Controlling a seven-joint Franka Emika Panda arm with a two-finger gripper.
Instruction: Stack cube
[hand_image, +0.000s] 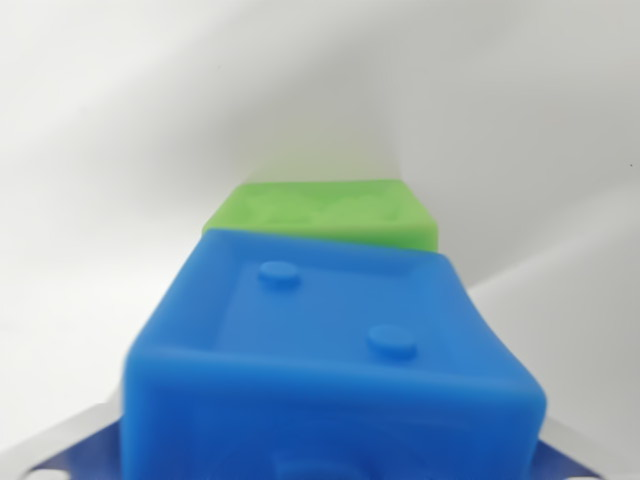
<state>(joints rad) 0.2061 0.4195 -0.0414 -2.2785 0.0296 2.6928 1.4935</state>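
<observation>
A blue cube (330, 350) with a recessed top and two round studs fills the lower half of the wrist view, very close to the camera. It sits between the grey metal fingers (65, 448) of my gripper (330, 465), which show only at the bottom corners and look shut on it. A green cube (325, 212) lies just beyond on the white surface. Its near part is hidden behind the blue cube, and the two seem to touch or overlap.
A plain white surface (120, 150) surrounds both cubes. A soft shadow runs diagonally at the wrist view's right.
</observation>
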